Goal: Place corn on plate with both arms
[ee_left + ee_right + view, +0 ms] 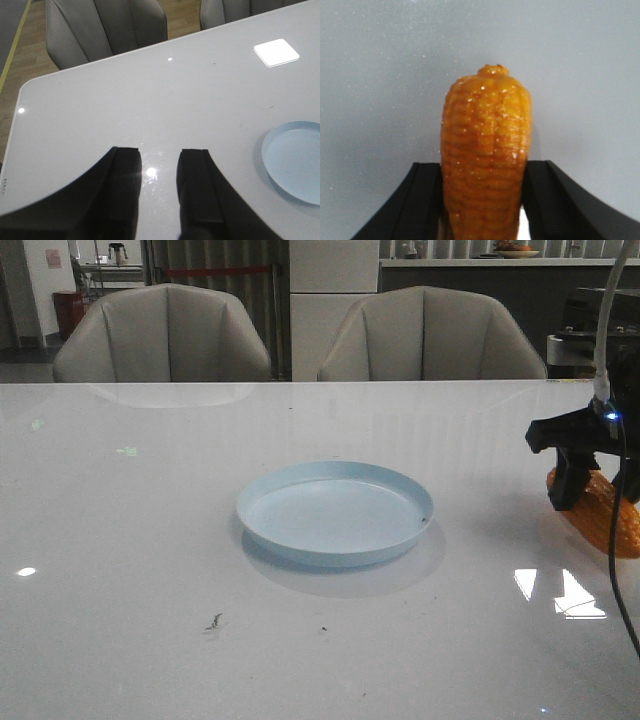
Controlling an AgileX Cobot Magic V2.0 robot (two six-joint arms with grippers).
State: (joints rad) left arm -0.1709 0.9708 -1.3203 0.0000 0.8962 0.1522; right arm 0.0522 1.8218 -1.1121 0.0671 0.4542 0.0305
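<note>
Corn: glossy orange plastic toy cob, held above white table, far right of plate.
Right gripper: jaws around cob, touching its sides.
Left gripper: narrowly parted, empty.
Plate: round pale blue, bare.
Progress: grasped and lifted; transfer outstanding.

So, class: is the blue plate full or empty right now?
Empty. The plate shows only bare blue inside; the corn is held apart above the table, by the right end effector.
</note>
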